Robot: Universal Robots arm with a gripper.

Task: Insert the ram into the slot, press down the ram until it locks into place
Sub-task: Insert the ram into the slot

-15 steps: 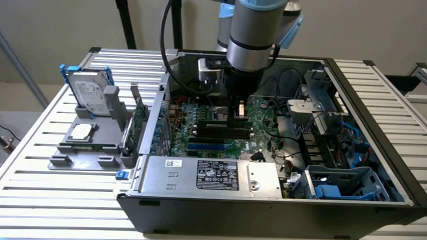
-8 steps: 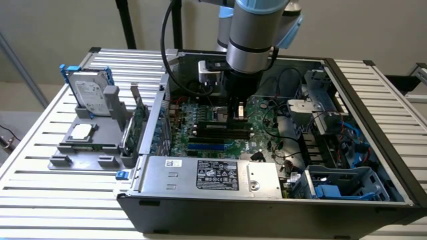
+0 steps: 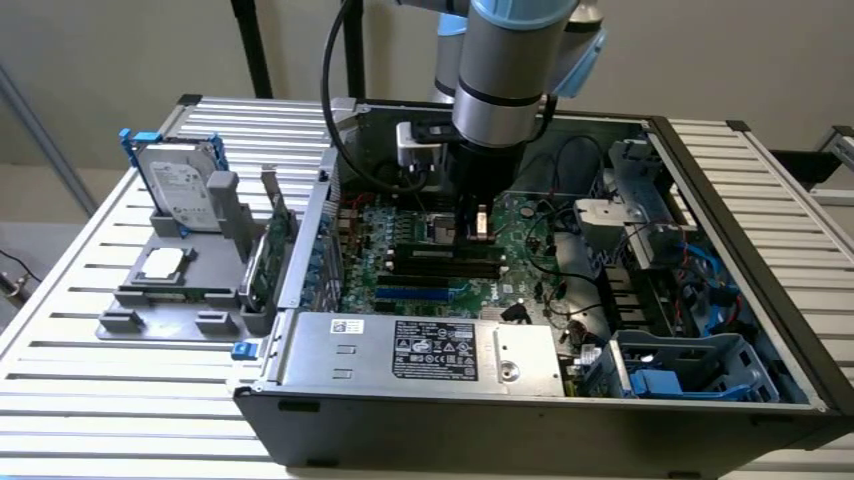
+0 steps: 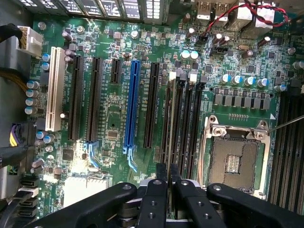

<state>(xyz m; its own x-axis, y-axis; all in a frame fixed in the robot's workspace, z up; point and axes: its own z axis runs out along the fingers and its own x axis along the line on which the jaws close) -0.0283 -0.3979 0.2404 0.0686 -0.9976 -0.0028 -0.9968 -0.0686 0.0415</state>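
Inside the open computer case [image 3: 534, 435], low over the motherboard [image 3: 387, 280], the end effector [image 4: 168, 173] hangs at the bank of parallel black memory sockets, its two fingers [image 4: 160, 190] drawn close with a thin slit between them. A narrow strip seen edge-on runs out of that slit along the slot [image 4: 175, 83] farthest from the CPU socket [image 4: 235, 159]. This strip is judged to be the ram [image 4: 169, 137], pinched by its flat faces and lined up with the slot. Whether it is fully seated, or whether the end clips have closed, cannot be told.

Handling, as a judgement: the ram is light, thin and stiff, yet brittle under bending or twisting. It is best held across the flat faces or by the long upper edge, clear of the contact edge, with any pressing load kept straight and even along its length.

Containers: the case holds the motherboard, a silver power supply [image 3: 414, 345] along its near wall and a grey drive cage [image 3: 674, 370] with blue parts in one corner. The CPU socket stands without a processor, its contact field bare. On the slatted bench [image 3: 134, 400] beside the case, at the exterior view's left, a grey fixture [image 3: 160, 312] carries a hard drive [image 3: 180, 190] propped upright, a processor chip [image 3: 163, 262] lying flat, and an upright green expansion card [image 3: 276, 250] — each in its own seat, well apart from the end effector.
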